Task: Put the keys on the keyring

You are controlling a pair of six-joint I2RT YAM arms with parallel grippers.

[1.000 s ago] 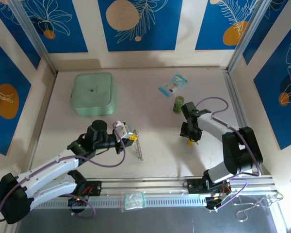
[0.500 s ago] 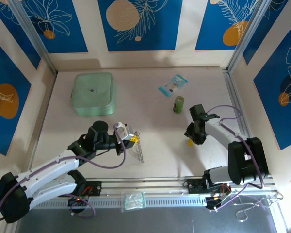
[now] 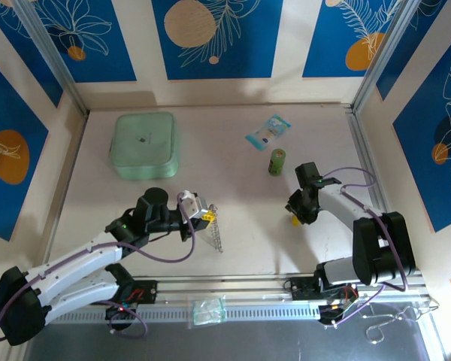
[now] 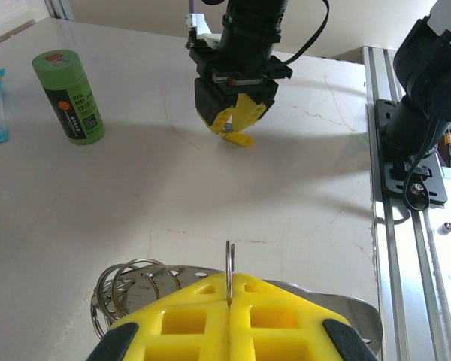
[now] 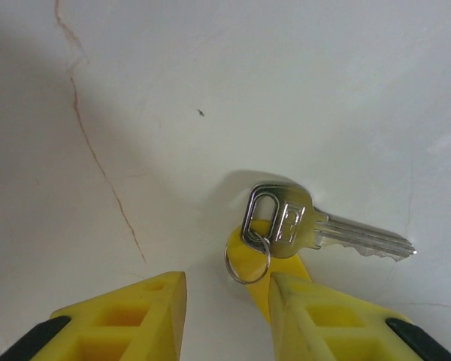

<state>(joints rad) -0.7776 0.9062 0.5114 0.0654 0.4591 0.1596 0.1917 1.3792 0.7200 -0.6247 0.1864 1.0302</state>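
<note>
The pale, faintly cracked table [image 3: 255,241] is lying between cream walls [image 3: 287,45] with blue leaf-print panels [image 3: 240,45]. The left end effector [image 3: 204,216] is pinching the thin silvery wire keyring [image 4: 229,254] mid-table; the right end effector [image 5: 225,289] is hanging open astride the yellow-headed silvery key [image 5: 286,222] lying at right.

I am pinching the keyring [image 4: 228,259] in my left gripper [image 4: 229,284], its yellow fingers pressing together on the thin upright wire. Small silver rings [image 4: 124,282] are bunching just left of that wire. Well beyond the wire, the right gripper [image 4: 237,120] is pointing down at the table [image 4: 135,195]. Beyond the wire and far to its left, a green cylinder [image 4: 68,98] is standing upright.
</note>
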